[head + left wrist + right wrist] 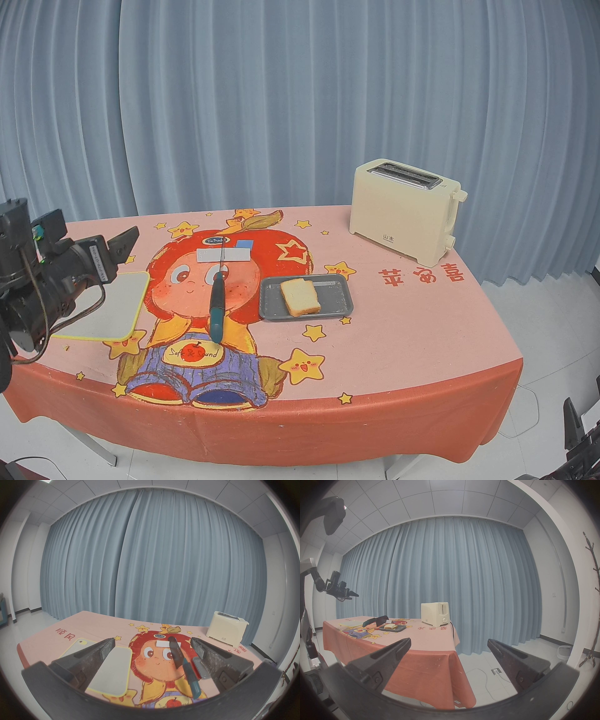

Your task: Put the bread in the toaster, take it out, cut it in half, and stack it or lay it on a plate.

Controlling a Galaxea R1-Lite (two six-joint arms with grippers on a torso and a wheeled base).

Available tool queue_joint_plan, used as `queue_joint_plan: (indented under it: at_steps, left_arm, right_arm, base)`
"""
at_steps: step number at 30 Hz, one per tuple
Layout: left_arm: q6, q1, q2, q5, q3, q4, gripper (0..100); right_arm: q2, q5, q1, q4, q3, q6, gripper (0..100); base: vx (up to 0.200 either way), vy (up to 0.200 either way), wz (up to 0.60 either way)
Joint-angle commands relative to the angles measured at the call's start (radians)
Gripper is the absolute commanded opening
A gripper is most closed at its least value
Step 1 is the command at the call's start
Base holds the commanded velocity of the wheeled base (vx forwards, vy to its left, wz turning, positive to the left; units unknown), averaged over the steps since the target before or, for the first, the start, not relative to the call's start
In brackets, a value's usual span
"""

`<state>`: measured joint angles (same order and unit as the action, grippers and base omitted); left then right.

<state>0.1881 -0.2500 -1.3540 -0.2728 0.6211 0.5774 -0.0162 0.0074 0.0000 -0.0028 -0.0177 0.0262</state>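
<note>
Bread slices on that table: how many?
1 slice that I can tell, lying in the grey tray, right of the knife. Another could hide beneath it or inside the toaster.

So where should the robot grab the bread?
Probably from straight above, pinching the bread across its two long crust edges. It lies flat in the tray, whose raised rim would likely block a sideways approach, and those edges are its narrower span.

Blue-grey curtain (300, 100), white tiled ceiling (440, 498)
</note>
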Motion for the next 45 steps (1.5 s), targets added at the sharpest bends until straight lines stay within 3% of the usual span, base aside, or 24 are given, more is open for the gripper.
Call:
queue_joint_plan:
  at_steps: [1,6,14,31,38,45]
  left_arm:
    - [-0.009,0.014,0.133,-0.003,-0.124,0.030,100]
    - [-0.010,0.015,0.214,-0.032,-0.222,0.030,100]
    - [-0.022,0.015,0.288,-0.034,-0.323,0.030,100]
    - [-0.038,0.017,0.506,-0.037,-0.411,0.021,100]
    - [-0.041,0.090,0.605,-0.036,-0.463,0.019,100]
    - [-0.041,0.103,0.750,-0.036,-0.575,0.016,100]
  right_arm:
    - [0.007,0.000,0.000,0.000,0.018,0.000,100]
    - [0.007,0.000,0.000,0.000,0.018,0.000,100]
    - [0.009,0.000,0.000,0.000,0.018,0.000,100]
    - [0.007,0.000,0.000,0.000,0.018,0.000,100]
    - [0.007,0.000,0.000,0.000,0.018,0.000,100]
    - [0.007,0.000,0.000,0.000,0.018,0.000,100]
  base:
    - [0.000,0.000,0.00]
    - [0.000,0.000,0.00]
    - [0.000,0.000,0.00]
    - [0.000,0.000,0.00]
    - [0.000,0.000,0.00]
    - [0.000,0.000,0.00]
